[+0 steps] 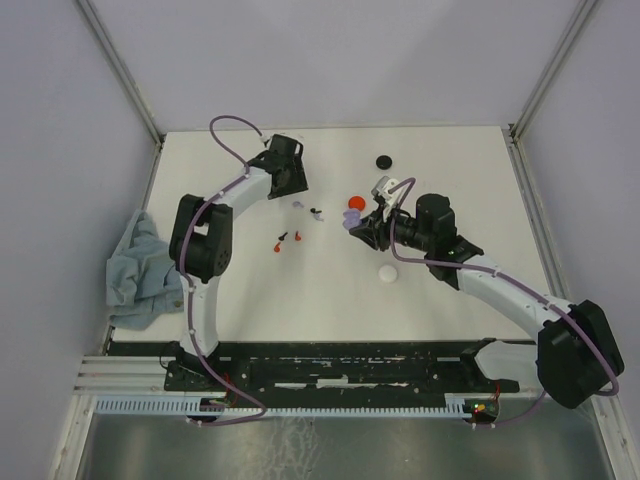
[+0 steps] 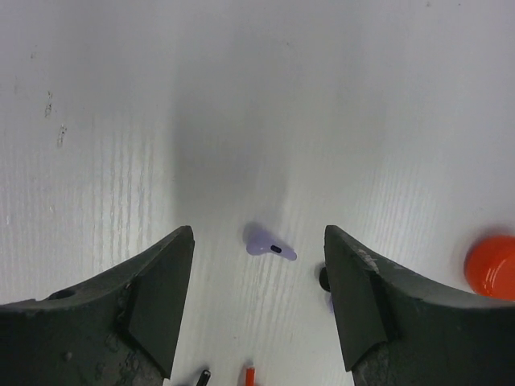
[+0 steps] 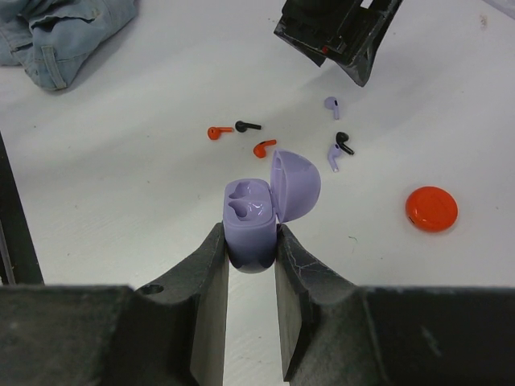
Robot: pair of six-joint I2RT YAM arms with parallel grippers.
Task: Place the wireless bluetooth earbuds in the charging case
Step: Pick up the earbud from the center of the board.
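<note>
Right gripper (image 3: 251, 241) fills bottom of right-wrist view, fingers clenched on lav. case (image 3: 249, 211), held upright btwn them w/ lid (image 3: 295, 183) swung open to the right; two sockets show in its top. Past it on table (image 3: 121, 185), buds lie loose mid-frame: red bud (image 3: 215, 132) just beside black bud (image 3: 247, 125), another red bud (image 3: 263, 148) lower right of them, nearest the case. Further right, lav. bud (image 3: 331, 103) alone, then another black bud (image 3: 344, 141) up against another lav. bud (image 3: 334, 154). At right, red case (image 3: 431, 209) sits shut, apart from the rest. Upper left corner: blue cloth (image 3: 64, 32), bunched.

Left-wrist view: left gripper (image 2: 257, 233) released, fingers (image 2: 161, 305) wide apart at bottom left & bottom right, gripping nothing. One lav. bud lies on table btwn them in frame, touching neither. Bit of black bud peeks out by inner edge of right-hand finger. Red case cut off by right edge. Black stem & red stem tip show at bottom edge, centre-left.

Top view: left arm (image 1: 205, 240) reaches to upper centre-left, left gripper over upper end of bud cluster at mid-table. Right arm (image 1: 500, 290) comes in from lower right, lav. case at its tip just right of the buds, red case just above it in frame. Black case (image 1: 383, 160) further up, white case (image 1: 388, 273) below right gripper, both apart from the arms. Blue cloth heaped at left table edge.
</note>
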